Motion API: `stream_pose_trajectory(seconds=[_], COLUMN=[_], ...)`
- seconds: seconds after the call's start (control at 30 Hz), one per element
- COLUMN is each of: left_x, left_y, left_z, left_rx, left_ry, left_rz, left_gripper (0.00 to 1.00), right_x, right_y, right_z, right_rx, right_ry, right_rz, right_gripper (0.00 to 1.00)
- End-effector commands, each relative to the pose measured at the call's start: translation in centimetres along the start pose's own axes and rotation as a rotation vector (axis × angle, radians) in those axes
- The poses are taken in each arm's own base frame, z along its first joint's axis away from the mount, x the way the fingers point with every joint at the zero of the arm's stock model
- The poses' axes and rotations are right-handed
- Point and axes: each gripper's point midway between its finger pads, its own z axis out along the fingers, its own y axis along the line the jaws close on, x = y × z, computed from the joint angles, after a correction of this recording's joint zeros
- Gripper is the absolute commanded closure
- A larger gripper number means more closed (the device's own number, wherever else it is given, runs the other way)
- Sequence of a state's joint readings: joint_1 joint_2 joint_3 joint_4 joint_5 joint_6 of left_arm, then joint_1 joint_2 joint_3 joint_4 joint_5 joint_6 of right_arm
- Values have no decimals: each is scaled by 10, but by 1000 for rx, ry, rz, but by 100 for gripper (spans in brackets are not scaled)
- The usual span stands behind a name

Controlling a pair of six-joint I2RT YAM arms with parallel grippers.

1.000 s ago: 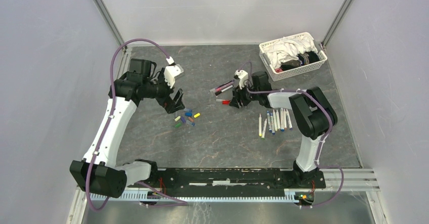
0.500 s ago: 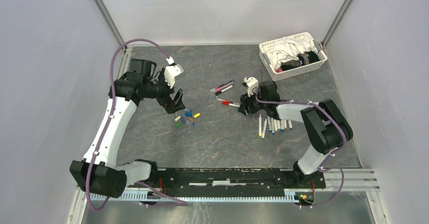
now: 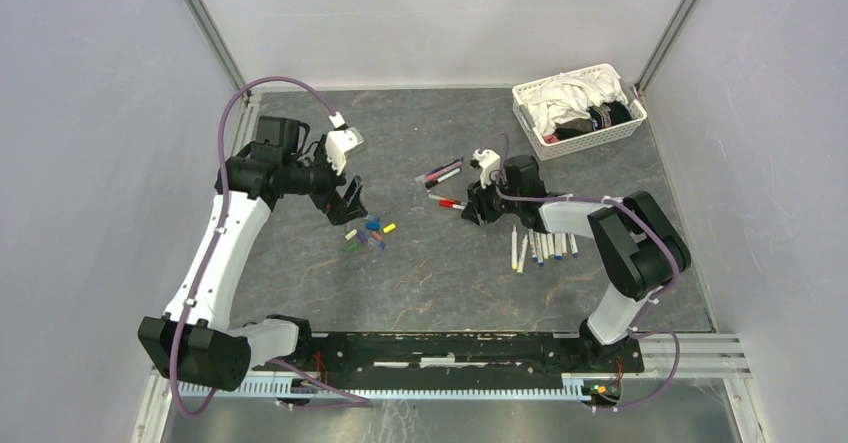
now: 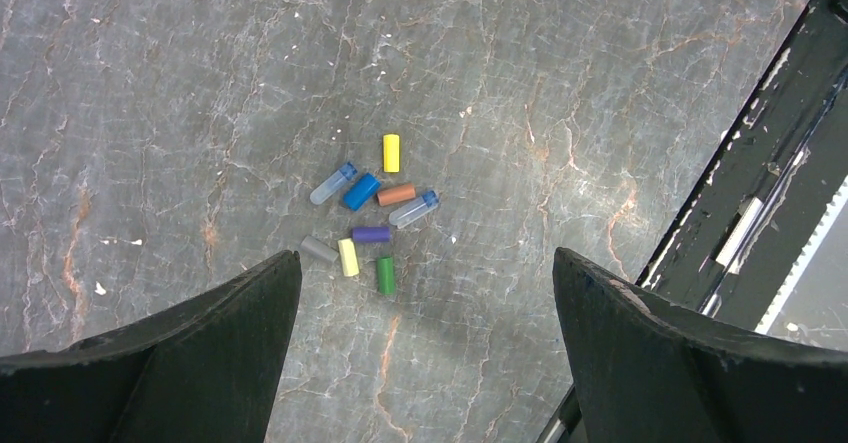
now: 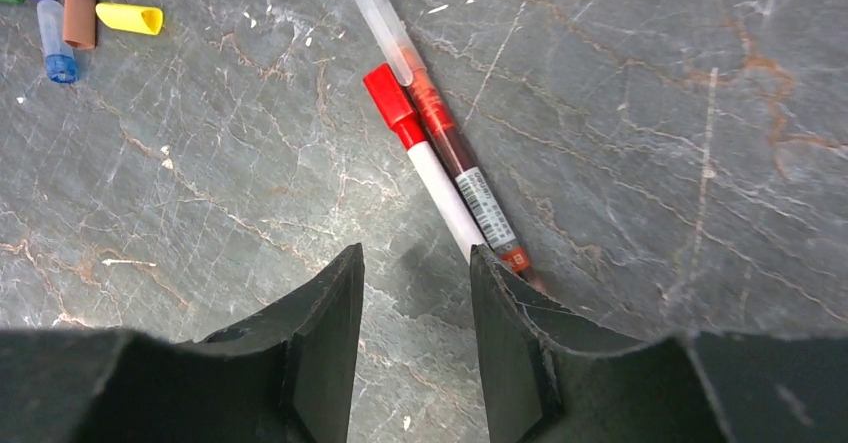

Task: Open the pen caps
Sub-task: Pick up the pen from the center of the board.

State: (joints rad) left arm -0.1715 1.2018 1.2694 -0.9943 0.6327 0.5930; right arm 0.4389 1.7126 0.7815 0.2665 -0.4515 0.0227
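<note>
The small coloured plastic pen caps (image 4: 370,225) lie loose in a tight cluster on the grey marbled bench (image 4: 150,113), below and just ahead of the left end effector (image 4: 425,263). Its two black fingers stand wide apart with nothing between them. We see blue, yellow, brown, purple, green, grey and clear caps, some touching.

Just ahead of the right end effector (image 5: 415,258), two slim pens lie side by side and touching: a white-barrelled pen with a red cap (image 5: 429,168) and a red-barrelled pen with a clear cap (image 5: 440,123). Both caps are on. The white barrel's near end reaches the tip of one finger (image 5: 510,333). These fingers stand a narrow gap apart, holding nothing.

Behind that end effector, beneath its arm, lies a row of slim white pens with coloured ends (image 3: 545,241). Well behind it, a white lattice plastic basket (image 3: 595,135) holds cloths.
</note>
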Motion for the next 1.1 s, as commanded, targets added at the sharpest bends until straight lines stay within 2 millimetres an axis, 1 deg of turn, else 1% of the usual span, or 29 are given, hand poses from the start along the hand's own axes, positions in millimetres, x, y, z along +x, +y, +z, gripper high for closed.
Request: stream_pose_trajectory(seconds=[0.0, 0.17, 0.23, 0.33, 0.43, 0.5, 0.8, 0.93, 1.0, 1.07], left_x=[-2, -2, -1, 0, 0, 1, 3, 3, 3, 3], left_y=[-1, -2, -3, -3, -3, -4, -5, -5, -5, -5], left_z=[1, 2, 1, 2, 3, 4, 1, 0, 0, 0], left_rx=[18, 25, 25, 25, 33, 37, 30, 28, 27, 31], left_ry=[-17, -18, -16, -15, -15, -13, -7, -3, -4, -5], left_rz=[37, 35, 40, 41, 38, 35, 45, 47, 48, 47], left_gripper=[0, 0, 0, 0, 0, 0, 0, 0, 0, 0], right_x=[-14, -17, -22, -34, -46, -46, -23, -10, -3, 4], right_y=[6, 5, 10, 19, 17, 13, -2, -6, -11, -11], right_z=[12, 18, 17, 13, 12, 15, 35, 38, 38, 35], right_rx=[-28, -31, -55, -101, -87, -80, -62, -53, -32, -24], right_ry=[-15, -16, -26, -53, -70, -53, 28, 60, 75, 87], right_rz=[-29, -35, -41, -60, -90, -98, -78, -65, -64, -63], right_gripper=[52, 52, 53, 53, 53, 53, 54, 54, 54, 55])
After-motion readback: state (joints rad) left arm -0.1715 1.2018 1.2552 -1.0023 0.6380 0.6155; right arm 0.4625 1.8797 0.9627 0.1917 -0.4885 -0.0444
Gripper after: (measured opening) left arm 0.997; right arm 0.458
